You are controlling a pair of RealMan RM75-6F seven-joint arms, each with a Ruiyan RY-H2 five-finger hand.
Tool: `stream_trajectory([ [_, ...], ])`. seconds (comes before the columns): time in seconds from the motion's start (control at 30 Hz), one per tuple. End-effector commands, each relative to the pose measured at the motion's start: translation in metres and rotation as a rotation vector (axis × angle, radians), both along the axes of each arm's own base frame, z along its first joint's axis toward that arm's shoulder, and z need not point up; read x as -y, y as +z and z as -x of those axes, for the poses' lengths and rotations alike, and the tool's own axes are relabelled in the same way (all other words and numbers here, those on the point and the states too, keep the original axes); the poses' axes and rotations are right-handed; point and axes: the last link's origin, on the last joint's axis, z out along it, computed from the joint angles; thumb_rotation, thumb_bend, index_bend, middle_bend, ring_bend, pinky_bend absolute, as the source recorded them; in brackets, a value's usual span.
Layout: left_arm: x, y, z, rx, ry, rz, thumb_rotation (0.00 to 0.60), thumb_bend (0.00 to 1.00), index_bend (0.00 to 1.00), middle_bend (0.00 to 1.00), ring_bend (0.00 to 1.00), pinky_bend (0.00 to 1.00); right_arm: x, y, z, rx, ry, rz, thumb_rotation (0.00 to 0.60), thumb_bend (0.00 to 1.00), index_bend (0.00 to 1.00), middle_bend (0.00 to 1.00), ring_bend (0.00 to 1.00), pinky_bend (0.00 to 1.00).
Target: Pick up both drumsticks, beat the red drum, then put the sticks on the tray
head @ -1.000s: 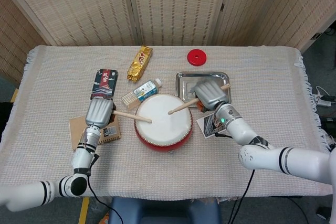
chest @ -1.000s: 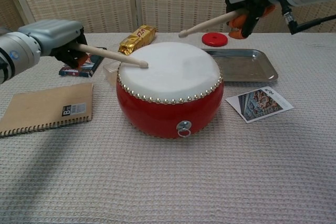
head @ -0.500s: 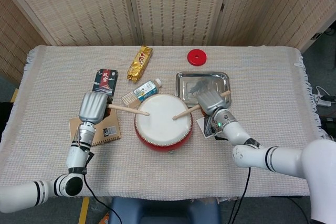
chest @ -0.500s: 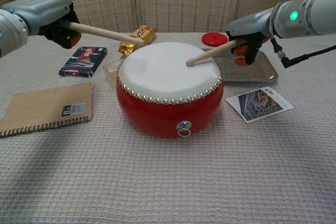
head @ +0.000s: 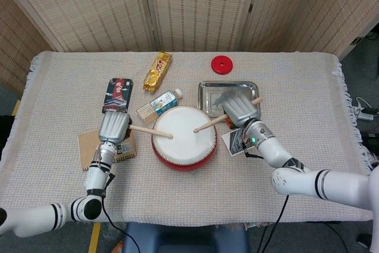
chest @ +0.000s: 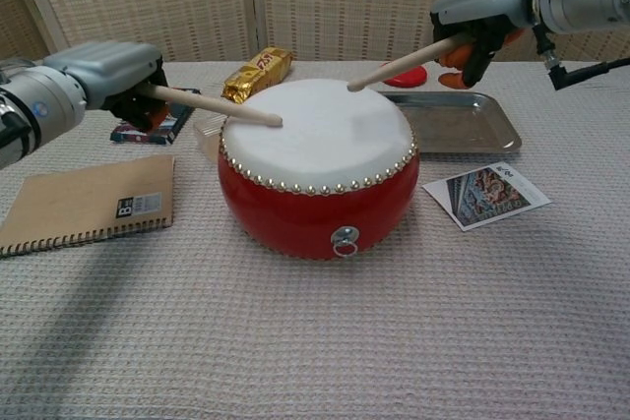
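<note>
The red drum (chest: pixel 317 176) sat mid-table, tray (head: pixel 208 89) just behind its right side. Beating was the step in hand: the left hand (chest: pixel 110 74) clutched its drumstick (chest: pixel 211 106), tip down at the skin, while the right hand (chest: pixel 480 13) clasped the other drumstick (chest: pixel 403 61), tip raised above the head. Next, I judged, came the right stroke down, then both sticks carried to the tray.

Tray (head: pixel 206 90) bare, reachable beside drum (head: pixel 183 140); bottle (head: pixel 164 101), photo card (head: pixel 235 141) crowd drum.
</note>
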Motion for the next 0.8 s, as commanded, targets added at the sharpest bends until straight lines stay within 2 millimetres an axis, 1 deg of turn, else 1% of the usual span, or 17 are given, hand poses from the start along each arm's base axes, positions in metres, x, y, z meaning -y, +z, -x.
stream_trajectory([
  [0.03, 0.003, 0.021, -0.007, 0.037, -0.040, -0.054, 0.600, 0.61, 0.98, 1.00, 1.00, 1.00, 0.006, -0.022, 0.011, -0.075, -0.007, -0.017, 0.600, 0.46, 1.00, 1.00, 1.00, 1.00],
  [0.13, 0.006, 0.027, -0.010, 0.041, -0.058, -0.061, 0.600, 0.61, 0.98, 1.00, 1.00, 1.00, 0.009, -0.030, 0.013, -0.101, -0.014, -0.014, 0.600, 0.46, 1.00, 1.00, 1.00, 1.00],
  [0.2, 0.006, 0.025, -0.009, 0.038, -0.052, -0.051, 0.600, 0.61, 0.98, 1.00, 1.00, 1.00, 0.010, -0.027, 0.008, -0.085, -0.013, -0.002, 0.600, 0.46, 1.00, 1.00, 1.00, 1.00],
  [0.27, 0.005, 0.018, -0.006, 0.031, -0.038, -0.030, 0.600, 0.61, 0.98, 1.00, 1.00, 1.00, 0.010, -0.020, 0.000, -0.040, -0.006, 0.014, 0.600, 0.46, 1.00, 1.00, 1.00, 1.00],
  [0.4, 0.006, -0.005, 0.002, -0.021, -0.017, 0.027, 0.600, 0.61, 0.98, 1.00, 1.00, 1.00, 0.002, 0.002, -0.015, 0.052, 0.015, 0.028, 0.600, 0.46, 1.00, 1.00, 1.00, 1.00],
  [0.47, 0.006, -0.013, 0.006, -0.044, -0.007, 0.047, 0.600, 0.61, 0.98, 1.00, 1.00, 1.00, 0.000, 0.010, -0.018, 0.067, 0.025, 0.037, 0.600, 0.45, 1.00, 1.00, 1.00, 1.00],
  [0.53, 0.005, -0.014, 0.006, -0.032, 0.003, 0.043, 0.600, 0.61, 0.98, 1.00, 1.00, 1.00, -0.001, 0.014, -0.018, 0.069, 0.030, 0.040, 0.600, 0.45, 1.00, 1.00, 1.00, 1.00],
  [0.6, 0.004, -0.008, 0.002, -0.009, -0.008, 0.014, 0.600, 0.61, 0.98, 1.00, 1.00, 1.00, -0.002, 0.011, -0.014, 0.046, 0.025, 0.030, 0.600, 0.45, 1.00, 1.00, 1.00, 1.00],
  [0.67, 0.005, -0.001, -0.002, 0.015, -0.024, -0.010, 0.600, 0.61, 0.98, 1.00, 1.00, 1.00, -0.001, 0.002, -0.008, 0.009, 0.021, 0.014, 0.600, 0.45, 1.00, 1.00, 1.00, 1.00],
  [0.8, 0.010, 0.018, -0.012, 0.050, -0.067, -0.058, 0.600, 0.61, 0.98, 1.00, 1.00, 1.00, 0.002, -0.027, 0.008, -0.098, 0.003, -0.024, 0.600, 0.46, 1.00, 1.00, 1.00, 1.00],
])
